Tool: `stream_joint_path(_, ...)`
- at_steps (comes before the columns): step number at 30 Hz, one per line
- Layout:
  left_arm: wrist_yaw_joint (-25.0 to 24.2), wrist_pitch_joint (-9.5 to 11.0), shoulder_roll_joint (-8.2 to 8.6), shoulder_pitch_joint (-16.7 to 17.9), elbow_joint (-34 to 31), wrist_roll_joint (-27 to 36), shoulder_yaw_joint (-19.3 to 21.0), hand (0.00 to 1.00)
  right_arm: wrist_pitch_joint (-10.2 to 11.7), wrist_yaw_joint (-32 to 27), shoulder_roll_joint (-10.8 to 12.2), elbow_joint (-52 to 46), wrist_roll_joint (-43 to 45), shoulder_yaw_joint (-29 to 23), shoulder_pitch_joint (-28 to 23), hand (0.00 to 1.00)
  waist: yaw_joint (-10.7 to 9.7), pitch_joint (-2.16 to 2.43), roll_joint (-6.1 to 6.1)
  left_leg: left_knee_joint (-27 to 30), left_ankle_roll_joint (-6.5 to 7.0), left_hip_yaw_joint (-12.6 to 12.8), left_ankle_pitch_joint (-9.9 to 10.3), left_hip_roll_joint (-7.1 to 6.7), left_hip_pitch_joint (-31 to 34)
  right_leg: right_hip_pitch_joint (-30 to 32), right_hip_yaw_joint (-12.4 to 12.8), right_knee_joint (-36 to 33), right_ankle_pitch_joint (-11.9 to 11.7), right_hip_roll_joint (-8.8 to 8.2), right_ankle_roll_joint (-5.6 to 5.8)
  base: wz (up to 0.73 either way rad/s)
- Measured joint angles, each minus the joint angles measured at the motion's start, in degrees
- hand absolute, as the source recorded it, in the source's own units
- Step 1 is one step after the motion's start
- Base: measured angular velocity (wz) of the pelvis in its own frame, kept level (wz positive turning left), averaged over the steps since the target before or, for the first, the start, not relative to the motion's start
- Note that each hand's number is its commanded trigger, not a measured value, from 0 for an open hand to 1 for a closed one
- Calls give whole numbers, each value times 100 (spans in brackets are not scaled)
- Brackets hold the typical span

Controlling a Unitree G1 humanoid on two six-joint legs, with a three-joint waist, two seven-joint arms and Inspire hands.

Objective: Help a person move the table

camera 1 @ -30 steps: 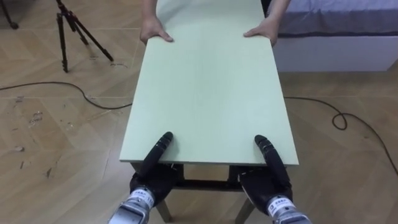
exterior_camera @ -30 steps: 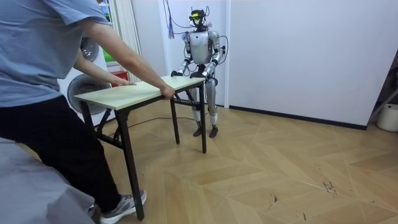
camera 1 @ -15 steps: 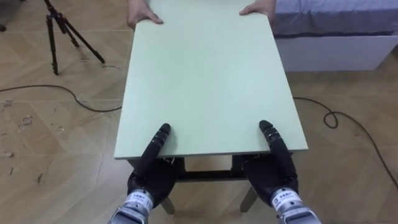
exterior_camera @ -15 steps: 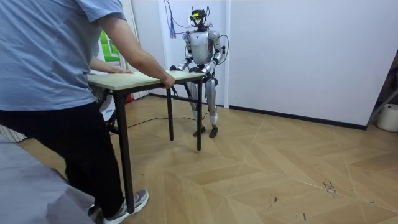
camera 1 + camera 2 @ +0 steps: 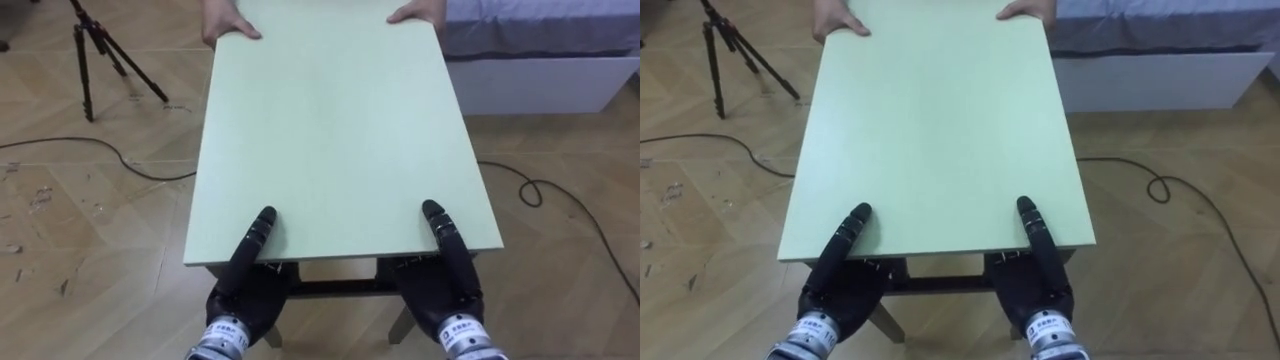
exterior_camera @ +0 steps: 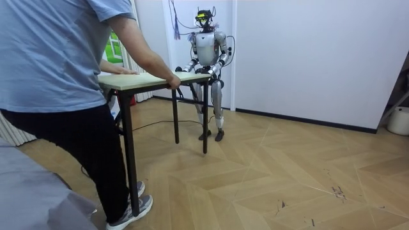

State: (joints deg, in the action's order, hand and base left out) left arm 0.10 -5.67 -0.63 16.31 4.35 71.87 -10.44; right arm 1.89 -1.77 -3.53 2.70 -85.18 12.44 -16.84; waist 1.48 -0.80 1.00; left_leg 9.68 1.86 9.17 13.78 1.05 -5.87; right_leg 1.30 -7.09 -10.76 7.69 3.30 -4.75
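A pale green table [image 5: 340, 130] with dark legs stretches away from me. My left hand [image 5: 248, 292] holds its near edge on the left, with the thumb [image 5: 258, 232] lying on top and the palm below. At the same edge on the right, my right hand [image 5: 442, 298] grips likewise, thumb [image 5: 437, 225] on the top. A person's two hands [image 5: 228, 25] hold the far corners. In the room view the person [image 6: 57, 76] stands at the table's [image 6: 147, 78] near end, and I stand upright at its far end by the wall.
A black tripod [image 5: 100, 55] stands at the far left. Dark cables lie on the wood floor at the left [image 5: 90, 150] and at the right [image 5: 540, 190]. A white bed base [image 5: 540, 80] lies at the far right. Bare floor [image 6: 287, 172] spreads on the room view's right.
The tabletop has gone from sloping to level. Both my hands keep their hold on the near edge.
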Motion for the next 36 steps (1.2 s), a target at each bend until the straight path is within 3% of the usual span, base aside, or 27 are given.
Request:
stream_joint_path(3, 0, 98, -5, 0, -5, 0, -123, 100, 101, 0, -1, 1, 0, 4, -8, 100, 21, -1, 2, 5, 1, 1, -1, 6, 39, 16, 4, -17, -17, 9, -4, 0)
stream_joint_path(13, 2, 137, -21, 54, -59, -40, -140, 100, 219, 0, -5, 4, -23, 112, -35, 100, 5, -14, -18, 15, -2, 12, -1, 25, 51, 25, 56, -9, -27, 38, -21, -2)
stream_joint_path(19, 1, 249, -71, 57, -107, -46, -232, 100, 365, 33, -18, 4, -66, 204, -34, 100, -4, -58, -101, 450, -15, 5, 8, 32, 350, 153, 25, -116, -30, 0, -49, 0)
stream_joint_path(20, -6, 271, -71, 52, -108, -36, -247, 100, 374, 40, -33, 4, -62, 201, -32, 100, 2, -65, -116, 741, -80, -4, 46, 50, 532, 216, 3, -159, -20, -14, -64, 0)
stream_joint_path(22, -30, 273, -73, 53, -107, -18, -262, 100, 379, 63, -58, 4, -76, 201, -31, 100, 17, -66, -118, 1400, -206, -6, 124, 129, 908, 319, -43, -260, -5, -14, -94, 0)
stream_joint_path(24, -33, 278, -88, 60, -99, 49, -295, 100, 405, 64, -61, 25, -53, 201, -31, 100, -3, -65, -104, 2240, -216, -98, 128, 230, 1373, 380, -109, -322, 28, 7, -163, 6)
stream_joint_path(26, -36, 277, -63, 83, -80, -3, -309, 100, 429, 66, -73, 47, -33, 199, -48, 100, -68, -73, -80, 2594, -307, -163, 152, 320, 1520, 401, -267, -281, 33, 26, -218, 7)
stream_joint_path(27, -36, 279, -50, 154, -80, -4, -309, 100, 384, 68, -98, 48, -4, 200, -74, 100, -93, -72, -21, 3035, -461, -143, 257, 478, 1558, 374, -530, -308, 65, 47, -268, -11)
stream_joint_path(30, -157, 322, -39, 325, -88, 103, -314, 100, 313, 116, -134, 49, 115, 210, -99, 100, -131, -75, 212, 3680, -605, -232, 347, 861, 1247, 401, -1034, -368, 33, 150, -343, -20)
stream_joint_path(31, -176, 322, -42, 322, -89, 109, -317, 100, 315, 152, -136, 49, 123, 203, -100, 100, -154, -79, 246, 3644, -645, -308, 371, 891, 1149, 478, -1106, -422, 22, 150, -348, 31)
stream_joint_path(32, -193, 323, -43, 302, -90, 115, -317, 100, 314, 197, -133, 49, 123, 188, -97, 100, -283, -79, 298, 3316, -778, -423, 510, 931, 905, 615, -1242, -559, 11, 139, -347, 45)
stream_joint_path(33, -193, 325, -57, 245, -90, 114, -346, 100, 312, 251, -125, 48, 120, 146, -94, 100, -401, -79, 325, 2758, -787, -482, 750, 921, 665, 804, -1346, -661, 2, 78, -335, 43)
stream_joint_path(34, -193, 335, -68, 217, -90, 119, -362, 100, 310, 264, -126, 48, 117, 135, -79, 100, -430, -77, 337, 2448, -784, -459, 864, 913, 559, 907, -1375, -729, -15, 43, -325, 35)
stream_joint_path(36, -182, 352, -105, 51, -82, 118, -401, 100, 275, 331, -109, 33, 97, 35, -26, 100, -533, -86, 386, 1564, -625, -447, 1081, 780, 487, 1249, -1522, -790, -213, -114, -276, 32)
